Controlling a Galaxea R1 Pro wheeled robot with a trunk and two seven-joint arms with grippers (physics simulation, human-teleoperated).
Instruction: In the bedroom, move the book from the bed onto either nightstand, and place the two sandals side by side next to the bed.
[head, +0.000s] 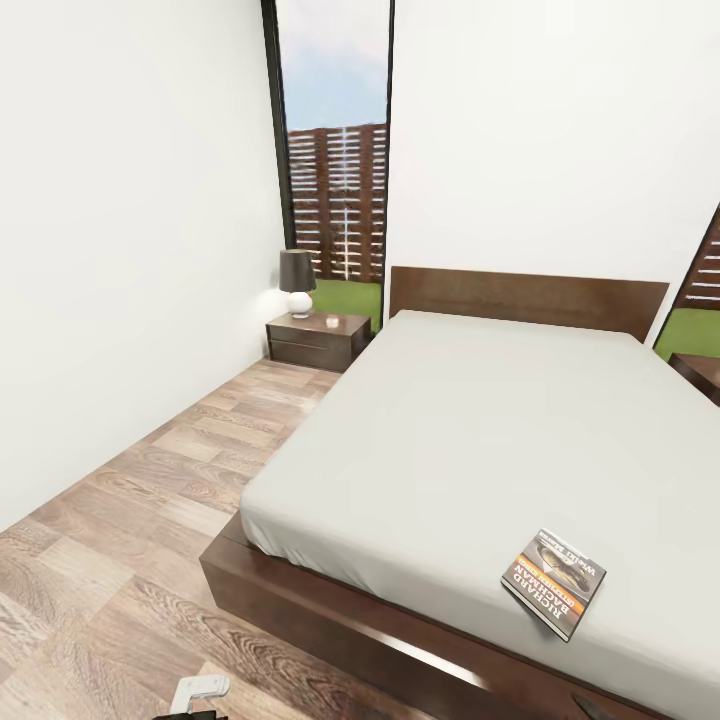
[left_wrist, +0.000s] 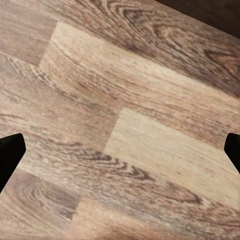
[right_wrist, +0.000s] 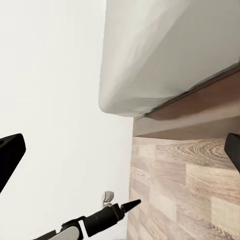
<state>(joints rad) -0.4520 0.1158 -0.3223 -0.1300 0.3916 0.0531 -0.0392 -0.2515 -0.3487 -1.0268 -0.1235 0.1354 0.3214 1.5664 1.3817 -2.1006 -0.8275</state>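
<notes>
Left wrist view has our left gripper (left_wrist: 120, 150) spread wide over bare plank floor (left_wrist: 125, 100), holding nothing; our right gripper (right_wrist: 120, 150) is likewise parted and empty, facing the bed (right_wrist: 165, 55) corner. We judge the book (head: 553, 583) light, thin and stiff (best pinched at a free edge). It lies near the mattress foot, well apart from both grippers

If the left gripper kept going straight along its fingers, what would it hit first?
Most likely the wood-plank floor: the left wrist view looks along the open left gripper onto bare planks, with nothing between. How far off the floor is, I cannot judge.
</notes>
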